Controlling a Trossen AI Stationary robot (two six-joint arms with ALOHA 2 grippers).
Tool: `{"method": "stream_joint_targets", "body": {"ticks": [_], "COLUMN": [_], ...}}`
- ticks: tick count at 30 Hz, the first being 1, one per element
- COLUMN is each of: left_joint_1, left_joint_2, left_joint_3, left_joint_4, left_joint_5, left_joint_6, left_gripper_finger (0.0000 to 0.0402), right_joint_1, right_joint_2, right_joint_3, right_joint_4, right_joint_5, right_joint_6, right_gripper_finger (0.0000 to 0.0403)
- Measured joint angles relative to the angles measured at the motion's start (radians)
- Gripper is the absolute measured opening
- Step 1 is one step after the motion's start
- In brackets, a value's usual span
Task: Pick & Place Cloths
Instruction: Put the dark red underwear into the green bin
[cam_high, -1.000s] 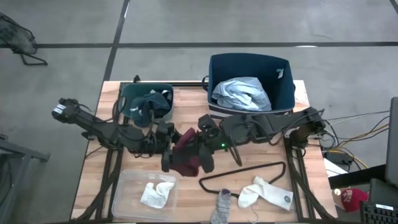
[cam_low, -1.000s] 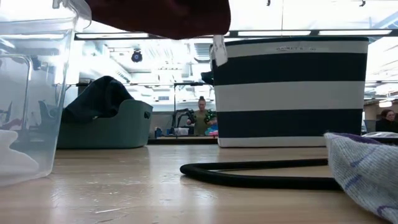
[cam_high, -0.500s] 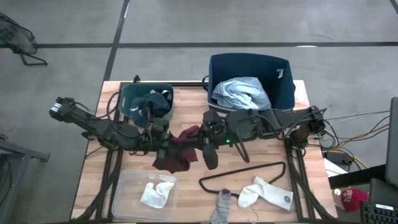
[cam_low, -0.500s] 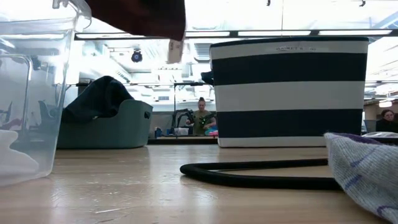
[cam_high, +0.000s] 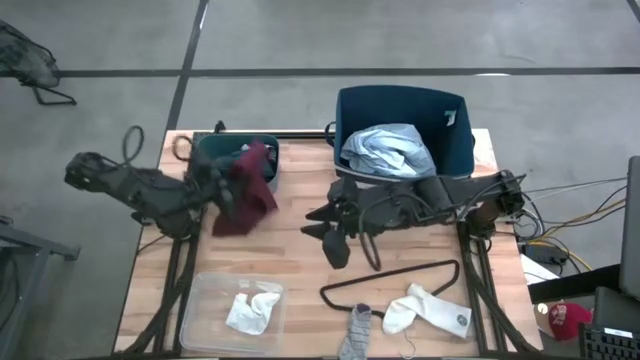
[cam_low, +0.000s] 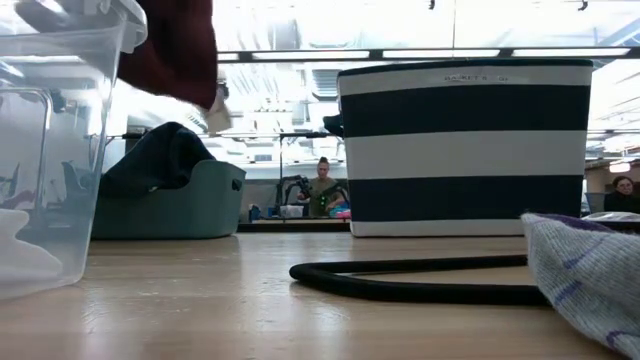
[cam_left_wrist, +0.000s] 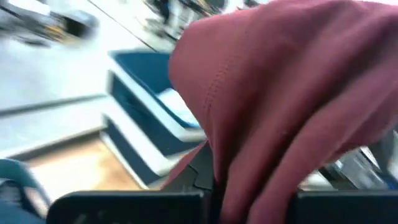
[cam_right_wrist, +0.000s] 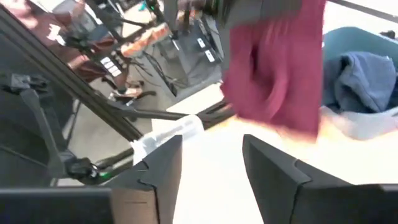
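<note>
My left gripper (cam_high: 222, 190) is shut on the maroon cloth (cam_high: 246, 190), which hangs in the air at the near rim of the teal bin (cam_high: 205, 160). Dark navy clothes (cam_high: 240, 165) lie in that bin. My right gripper (cam_right_wrist: 211, 162) is open and touches nothing. It hovers over the table's middle (cam_high: 318, 225), facing the maroon cloth (cam_right_wrist: 273, 74). A light blue shirt (cam_high: 388, 150) lies in the navy striped basket (cam_high: 455, 150). A white sock (cam_high: 252, 310) lies in the clear tray (cam_high: 205, 290). Two more socks (cam_high: 425, 310) (cam_high: 360, 330) lie near the front edge. My left gripper pinches a bunched fold of the maroon cloth (cam_left_wrist: 249, 186) between its two fingers, coming from the table's left side. The cloth is lifted clear of the table. It drapes forward over the fingers and hangs slack beside them (cam_low: 170, 50).
A black wire hanger (cam_high: 390, 285) lies on the wood between my right gripper and the socks at the front. The striped basket stands at the far right and the teal bin at the far left. A person (cam_low: 323, 185) shows far off in the room behind.
My left gripper has shut on the maroon cloth and carried it from the table's middle toward the far left, up to the teal bin. My right gripper, which held the cloth a second ago, has let it go and stays near the middle.
</note>
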Motion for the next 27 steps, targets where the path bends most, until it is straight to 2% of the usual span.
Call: {"method": "stream_joint_targets", "body": {"ticks": [3,7,11,16,23,27], "left_joint_1": [0.042,0.133,0.256,0.400,0.561,0.638], "left_joint_2": [-0.050,-0.096,-0.114,-0.119,-0.108,-0.086], "left_joint_3": [0.000,0.000,0.000,0.000,0.000,0.000], "left_joint_4": [-0.024,-0.022,-0.025,-0.040,-0.051,-0.068], "left_joint_5": [-0.051,-0.052,-0.046,0.014,0.153,0.172], "left_joint_6": [0.046,0.220,0.290,0.323,0.355,0.366], "left_gripper_finger": [0.0022,0.0017,0.0018,0.0021,0.0019,0.0020], "right_joint_1": [0.000,0.000,0.000,0.001,0.001,0.000], "right_joint_2": [0.000,0.000,0.001,0.001,0.001,0.001], "right_joint_3": [-0.020,-0.044,-0.061,-0.062,-0.063,-0.063], "right_joint_4": [-0.005,-0.001,0.000,0.003,0.003,0.003], "right_joint_5": [0.003,0.006,0.005,0.002,0.000,0.000], "right_joint_6": [0.003,0.019,0.035,0.050,0.060,0.060], "right_gripper_finger": [0.0181,0.0198,0.0206,0.0211,0.0203,0.0192]}}
